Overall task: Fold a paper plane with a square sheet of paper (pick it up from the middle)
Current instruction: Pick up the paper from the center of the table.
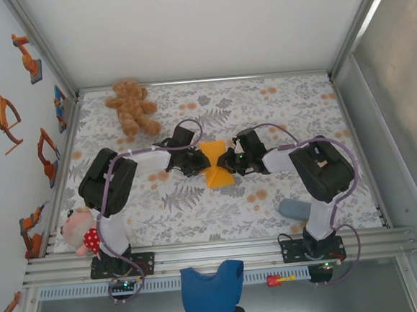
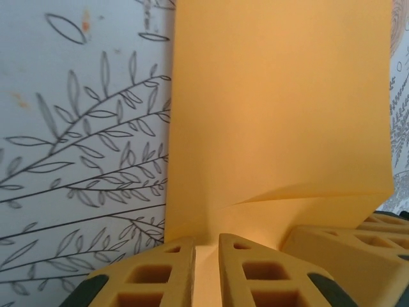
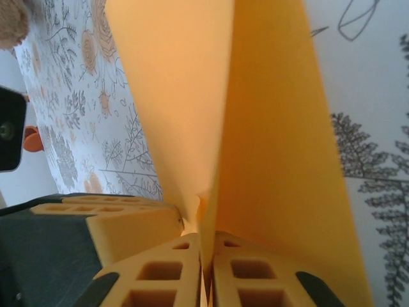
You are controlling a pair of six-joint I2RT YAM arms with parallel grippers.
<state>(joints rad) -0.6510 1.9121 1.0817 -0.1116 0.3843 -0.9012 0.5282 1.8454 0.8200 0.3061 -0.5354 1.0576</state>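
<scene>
The square sheet of paper [image 1: 214, 164] is bright orange and partly folded, pinched into a bow-tie shape at the middle of the floral table between both grippers. My left gripper [image 1: 201, 161] meets it from the left. In the left wrist view its jaws [image 2: 206, 240] stand slightly apart, with a strip of the paper [image 2: 281, 115] in the gap. My right gripper [image 1: 228, 162] comes from the right. In the right wrist view it [image 3: 206, 238] is shut on a raised fold of the paper [image 3: 275, 160]. The two grippers' fingers nearly touch.
A brown teddy bear [image 1: 132, 108] lies at the back left. A pink plush toy [image 1: 81, 231] sits by the left arm's base and a grey-blue object [image 1: 296, 208] by the right arm's. A blue cloth [image 1: 212, 289] hangs over the front rail.
</scene>
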